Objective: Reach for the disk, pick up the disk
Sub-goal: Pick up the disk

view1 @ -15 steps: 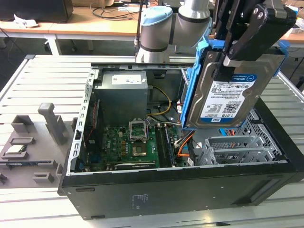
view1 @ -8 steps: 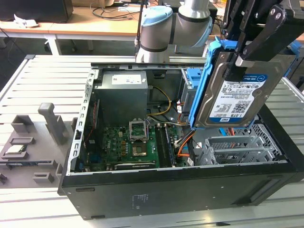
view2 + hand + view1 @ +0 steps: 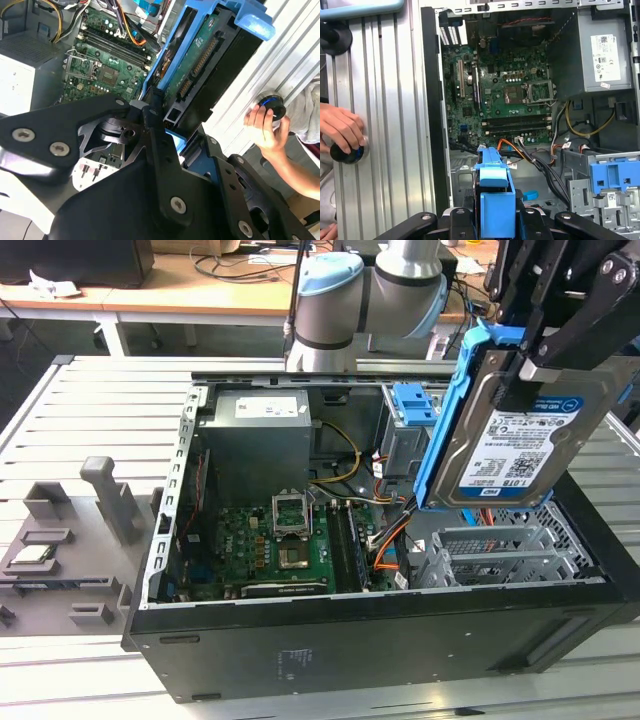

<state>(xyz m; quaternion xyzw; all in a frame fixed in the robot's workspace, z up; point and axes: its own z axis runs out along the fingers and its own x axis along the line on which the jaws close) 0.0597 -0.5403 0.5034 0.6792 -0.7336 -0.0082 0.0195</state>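
The black computer case (image 3: 380, 635) lies open on its side nearest the exterior camera, resting on a slatted metal table (image 3: 90, 390). Above its right end, on the exterior view's right, the disk (image 3: 520, 445) hangs clear of the case, tilted, its label facing outward and its blue bracket (image 3: 443, 430) framing it. The gripper (image 3: 545, 350) is pinching the disk at its upper edge, fingers closed against it. Inside the case sit the green motherboard (image 3: 265, 545) and a grey power supply (image 3: 255, 440) farther back. In both wrist views, a person's hand (image 3: 342, 127) rests on a round black knob (image 3: 347, 154) on the table beside the case.
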